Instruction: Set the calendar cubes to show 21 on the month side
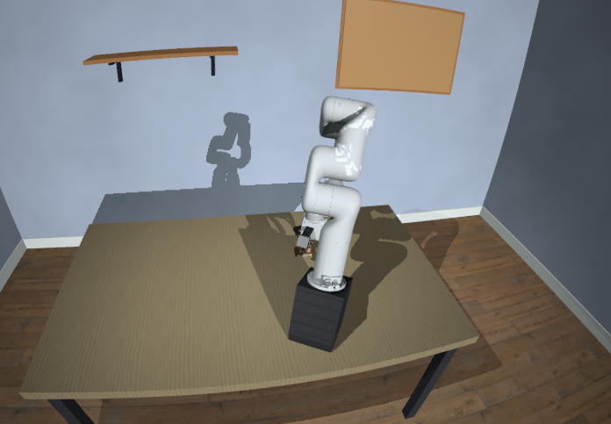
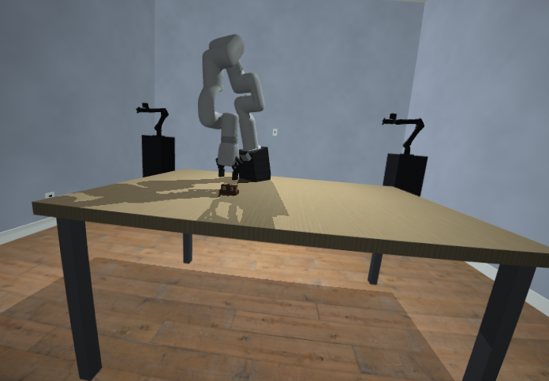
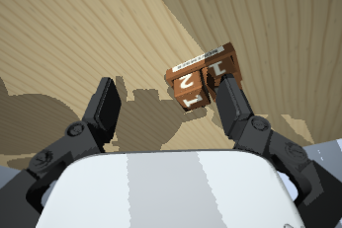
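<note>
Hovering above the wooden table, the gripper had its jaws spread fully and held nothing. The calendar tray lay flat below, off toward one finger rather than centred, with both cubes side by side in it: the left cube showing 2 on the label side, the right cube showing 1. Judging by this, the arm stood clear to let things settle.

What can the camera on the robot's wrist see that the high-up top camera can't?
Only the wrist view shows the white digits on the two brown wooden cubes, a 2 and a 1 on their label sides, and the white label strip on the brown tray. Only the top view shows the whole white arm, its black pedestal, the wooden wall shelf and the orange board. Both show the tan wooden table and the gripper, jaws wide open and empty.
</note>
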Controlling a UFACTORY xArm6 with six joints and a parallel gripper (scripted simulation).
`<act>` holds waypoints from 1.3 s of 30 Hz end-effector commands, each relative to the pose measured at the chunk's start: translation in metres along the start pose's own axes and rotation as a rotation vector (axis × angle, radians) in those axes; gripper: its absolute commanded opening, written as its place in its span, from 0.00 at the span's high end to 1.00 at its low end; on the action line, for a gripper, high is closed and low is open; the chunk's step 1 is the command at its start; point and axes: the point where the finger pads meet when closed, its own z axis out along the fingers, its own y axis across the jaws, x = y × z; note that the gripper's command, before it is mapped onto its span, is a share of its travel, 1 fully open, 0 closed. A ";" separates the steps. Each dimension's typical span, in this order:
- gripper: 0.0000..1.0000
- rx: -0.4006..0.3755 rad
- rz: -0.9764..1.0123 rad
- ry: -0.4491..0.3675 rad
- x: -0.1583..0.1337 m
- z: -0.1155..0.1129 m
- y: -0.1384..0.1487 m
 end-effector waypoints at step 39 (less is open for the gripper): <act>0.00 -0.001 0.000 -0.002 -0.039 -0.009 0.013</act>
